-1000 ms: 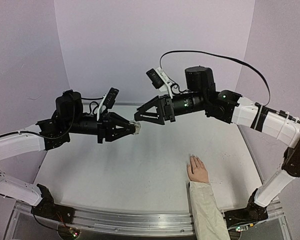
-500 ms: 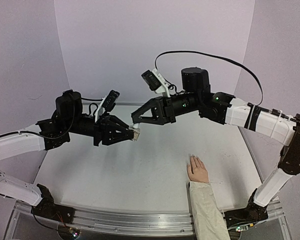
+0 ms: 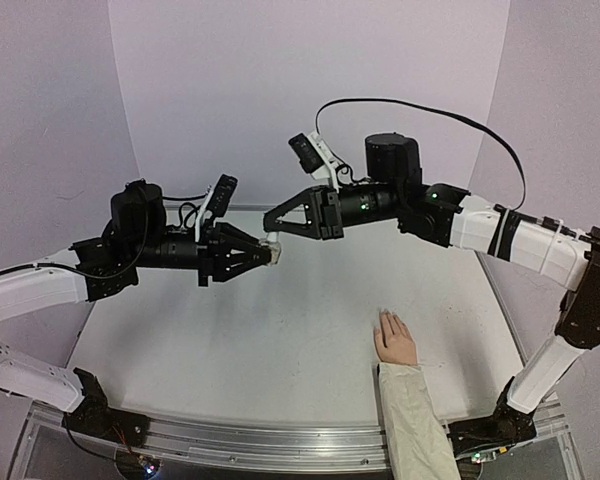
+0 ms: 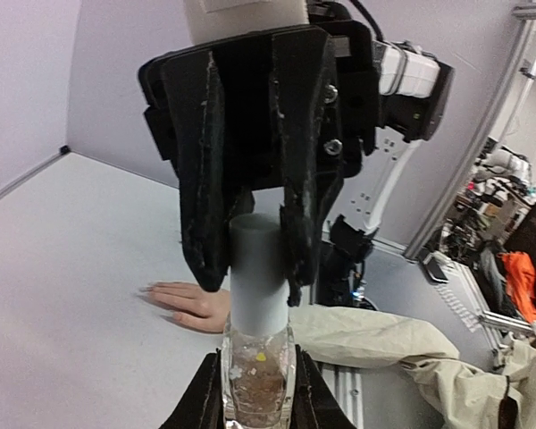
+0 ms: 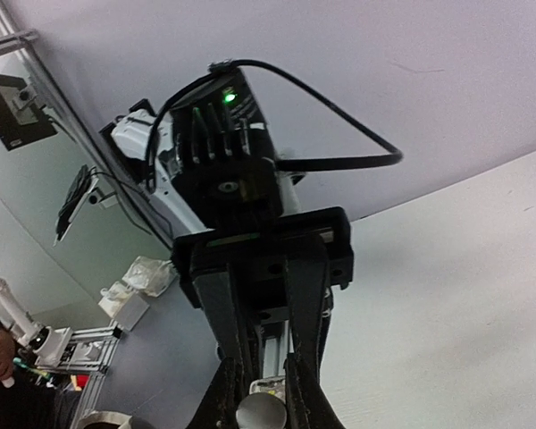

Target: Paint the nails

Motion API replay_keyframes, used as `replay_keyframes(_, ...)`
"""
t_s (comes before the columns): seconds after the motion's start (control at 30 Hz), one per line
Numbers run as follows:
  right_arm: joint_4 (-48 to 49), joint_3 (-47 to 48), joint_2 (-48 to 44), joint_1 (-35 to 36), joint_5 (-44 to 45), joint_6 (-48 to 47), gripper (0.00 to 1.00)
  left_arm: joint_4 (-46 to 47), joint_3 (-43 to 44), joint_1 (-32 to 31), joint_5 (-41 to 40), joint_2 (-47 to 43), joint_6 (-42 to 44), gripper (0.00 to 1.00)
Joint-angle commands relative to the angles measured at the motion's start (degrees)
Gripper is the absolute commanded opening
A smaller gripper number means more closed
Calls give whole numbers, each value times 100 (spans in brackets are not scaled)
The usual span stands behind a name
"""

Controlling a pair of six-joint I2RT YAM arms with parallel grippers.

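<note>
Left claw (image 3: 264, 256), closed on the bottle (image 4: 257, 380), meets right claw (image 3: 273, 234), closed on its cap (image 4: 257, 273), in mid-air. The bottle's long axis runs claw to claw. The nails (image 3: 385, 317) lie on the desk (image 3: 230, 340) below, near right, closer to the right arm.

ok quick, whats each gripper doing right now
left gripper: shut on the clear bottle, holding its body
right gripper: shut on the bottle's white cap
</note>
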Motion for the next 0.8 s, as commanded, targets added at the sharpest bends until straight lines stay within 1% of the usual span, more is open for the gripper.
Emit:
replay_keyframes(0.0,130,38,251,347,1047,237,0,356,266,52,-2070,-101,483,0)
replay_keyframes(0.03,30,118,335,436,1575,287,0,355,344,47,-2471,-41,556,0)
replay_keyframes(0.1,-358,415,535,743,3174,422,0,357,549,42,-3413,189,678,0)
replay_keyframes(0.13,-666,648,669,947,4371,648,0,369,687,33,-4052,343,759,0)
replay_keyframes(0.17,-976,824,777,1152,5473,1132,0,368,857,33,-4354,553,876,0)
replay_keyframes(0.2,-1126,865,856,1291,6237,1575,0,369,1045,21,-4868,776,966,0)
replay_keyframes(0.23,-1010,870,950,1436,6561,1764,0,381,1237,17,-5160,1002,1009,0)
replay_keyframes(0.3,-1118,1155,1169,1511,6841,1869,0,437,1509,8,-5427,1447,990,0)
replay_keyframes(0.37,-1186,1296,1217,1505,6960,2077,0,544,1610,7,-5321,1661,904,0)
replay_keyframes(0.47,-1065,1257,1136,1507,6878,2180,0,664,1508,-15,-5018,1729,799,0)
replay_keyframes(0.57,-984,1140,1015,1508,6905,2074,0,706,1216,-26,-4818,1636,633,0)
replay_keyframes(0.6,-965,1113,966,1501,6919,2029,1,707,1124,-28,-4719,1583,587,0)
replay_keyframes(0.77,-845,794,570,1397,6898,1588,37,698,456,-37,-4277,1176,388,0)
